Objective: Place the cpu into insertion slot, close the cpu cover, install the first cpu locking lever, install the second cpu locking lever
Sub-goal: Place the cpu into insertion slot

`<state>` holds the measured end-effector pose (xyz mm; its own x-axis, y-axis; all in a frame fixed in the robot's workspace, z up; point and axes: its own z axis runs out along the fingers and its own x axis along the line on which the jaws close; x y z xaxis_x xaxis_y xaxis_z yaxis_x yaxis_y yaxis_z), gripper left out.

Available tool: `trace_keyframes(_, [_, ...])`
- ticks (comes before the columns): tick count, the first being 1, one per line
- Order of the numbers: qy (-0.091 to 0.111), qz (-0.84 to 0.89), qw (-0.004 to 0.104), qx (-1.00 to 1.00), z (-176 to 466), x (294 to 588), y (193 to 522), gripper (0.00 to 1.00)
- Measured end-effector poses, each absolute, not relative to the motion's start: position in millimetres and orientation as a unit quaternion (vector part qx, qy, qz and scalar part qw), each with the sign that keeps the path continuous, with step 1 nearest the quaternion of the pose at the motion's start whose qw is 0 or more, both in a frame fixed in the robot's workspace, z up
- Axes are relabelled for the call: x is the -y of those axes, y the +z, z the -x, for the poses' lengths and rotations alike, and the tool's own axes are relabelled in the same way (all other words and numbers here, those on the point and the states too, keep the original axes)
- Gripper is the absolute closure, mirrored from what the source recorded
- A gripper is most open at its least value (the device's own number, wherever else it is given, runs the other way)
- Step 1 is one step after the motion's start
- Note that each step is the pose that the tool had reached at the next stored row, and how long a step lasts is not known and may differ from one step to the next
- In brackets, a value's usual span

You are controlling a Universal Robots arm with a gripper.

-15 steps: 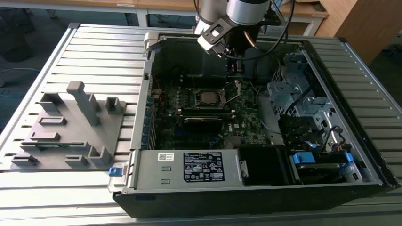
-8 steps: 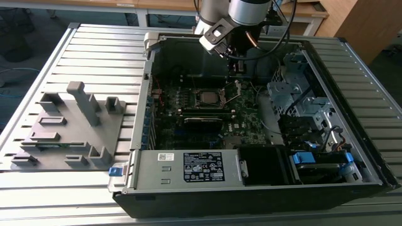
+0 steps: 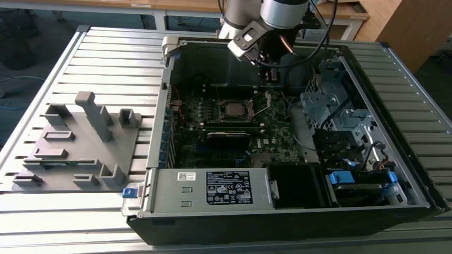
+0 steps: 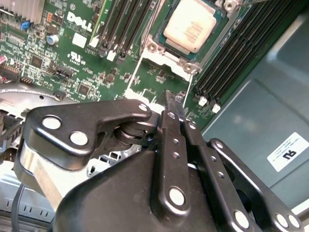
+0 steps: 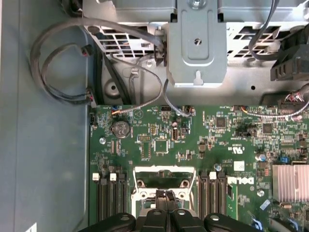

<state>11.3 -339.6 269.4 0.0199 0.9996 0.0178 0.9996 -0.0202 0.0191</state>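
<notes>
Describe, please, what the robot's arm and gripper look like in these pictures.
The arm is a rounded silver-grey tube with a pale wrist block, and black cables loop beside it. The gripper is matte black: flat linkage bars joined by shiny silver pins, narrowing to two slim fingers.

One open computer case (image 3: 282, 217) lies on the slatted table (image 3: 113, 58). One grey moulded fixture (image 3: 78, 143) lies beside it, toward the table's edge at the exterior view's left. Inside the case are one green motherboard (image 3: 211, 145), one cpu (image 4: 192, 25), one finned heatsink (image 5: 289, 181), one coin battery (image 5: 120, 129) and one labelled power supply box (image 3: 205, 189), and one gripper (image 4: 173, 104) hangs over the board.
</notes>
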Motion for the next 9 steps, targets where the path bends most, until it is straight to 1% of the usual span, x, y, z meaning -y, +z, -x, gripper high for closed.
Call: trace_keyframes(9, [0.013,-0.714,0.001,-0.700,-18.4,339.7,269.3,0.90])
